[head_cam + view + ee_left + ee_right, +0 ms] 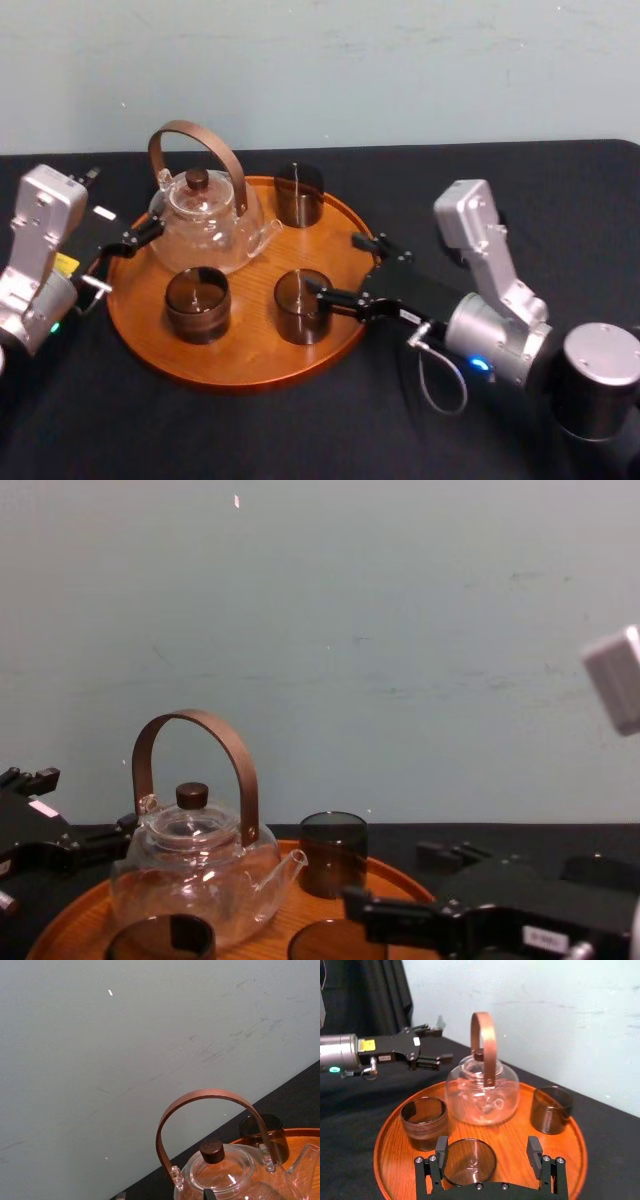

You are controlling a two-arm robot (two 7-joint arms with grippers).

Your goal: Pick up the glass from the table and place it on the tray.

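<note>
**Glass [303,305] upright on the tray [250,345], right pincer [334,264] spread above and beside it**

Your right pincer reaches in over the tray's right rim with its fingers [441,1149] held wide apart, gripping nothing. The smoky glass stands upright on the wood below and just beyond one fingertip. It sits close against one finger and well clear of the other. You cannot tell whether the near finger touches the glass.

Look just past the glass, on the pincer's left, and you find a second glass with a brownish band [197,303]. It also stands on the tray, near the first glass but apart from it.

Beyond the fingertips and farther from the robot's body sits a clear teapot [205,222] with an arched brown handle and a dark knob on its lid. It rests on the tray too.

A third dark glass [299,195] stands at the tray's far edge, well apart from the pincer and near the teapot's spout.

Under and behind the pincer, the black table [250,440] spreads out on every side of the tray.

Straight across the tray from the right pincer, your left pincer [445,1044] hangs at the left rim, just beside the teapot. Its fingers are parted, with nothing between them.
</note>
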